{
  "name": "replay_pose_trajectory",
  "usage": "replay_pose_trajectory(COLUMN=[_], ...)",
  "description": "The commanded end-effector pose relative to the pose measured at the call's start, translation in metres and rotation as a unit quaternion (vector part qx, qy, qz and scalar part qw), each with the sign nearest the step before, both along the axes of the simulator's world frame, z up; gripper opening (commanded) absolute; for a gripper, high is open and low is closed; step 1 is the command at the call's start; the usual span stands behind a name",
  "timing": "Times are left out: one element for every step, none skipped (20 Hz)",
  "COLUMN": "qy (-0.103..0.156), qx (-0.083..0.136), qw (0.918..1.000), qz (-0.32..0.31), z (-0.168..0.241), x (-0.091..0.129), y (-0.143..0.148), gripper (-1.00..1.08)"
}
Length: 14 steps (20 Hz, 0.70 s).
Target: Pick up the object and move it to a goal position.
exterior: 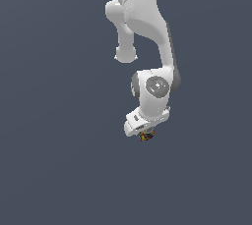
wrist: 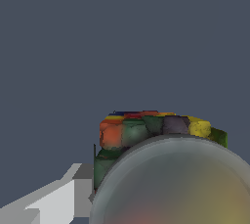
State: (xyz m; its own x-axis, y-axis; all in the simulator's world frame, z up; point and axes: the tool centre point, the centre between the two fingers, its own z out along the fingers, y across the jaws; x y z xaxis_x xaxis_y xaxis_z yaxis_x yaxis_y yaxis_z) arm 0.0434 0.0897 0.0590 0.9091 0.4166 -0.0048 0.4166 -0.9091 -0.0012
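Observation:
The object [exterior: 146, 135] is a small mottled block that shows just below the white hand at the end of the arm. In the wrist view the object [wrist: 146, 130] looms very close: orange, green, red, blue and yellow patches, with a grey domed top filling the foreground. My gripper [exterior: 145, 133] points down over it, shut on the object. One grey finger [wrist: 80, 189] presses against the object's green side. The other finger is hidden behind the dome.
Flat dark blue-grey ground [exterior: 54, 160] lies all around with nothing else on it. The arm's white links [exterior: 147, 17] reach in from the exterior view's top.

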Motion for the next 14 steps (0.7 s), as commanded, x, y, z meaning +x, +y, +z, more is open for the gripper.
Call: replay_pose_trajectory(qy=[-0.002, -0.002, -0.002, -0.002, -0.002, -0.002, -0.002, -0.002, -0.002, -0.002, -0.002, -0.002, -0.002, -0.002], qx=[0.0, 0.0, 0.0, 0.0, 0.0, 0.0, 0.0, 0.0, 0.0, 0.0, 0.0, 0.0, 0.0, 0.0], qw=[1.0, 1.0, 1.0, 1.0, 1.0, 1.0, 1.0, 1.0, 1.0, 1.0, 1.0, 1.0, 1.0, 1.0], qz=[0.0, 0.0, 0.0, 0.0, 0.0, 0.0, 0.0, 0.0, 0.0, 0.0, 0.0, 0.0, 0.0, 0.0], z=[0.007, 0.011, 0.016, 0.021, 0.027, 0.033, 0.041, 0.049, 0.057, 0.066, 0.076, 0.086, 0.097, 0.108], x=[0.001, 0.001, 0.002, 0.002, 0.002, 0.002, 0.002, 0.002, 0.003, 0.003, 0.003, 0.003, 0.004, 0.004], y=[0.0, -0.001, -0.001, -0.001, -0.002, -0.002, -0.003, -0.003, -0.004, -0.004, -0.005, -0.005, -0.006, -0.007], gripper=[-1.0, -1.0, -1.0, -1.0, -1.0, -1.0, -1.0, -1.0, -1.0, -1.0, -1.0, -1.0, -1.0, -1.0])
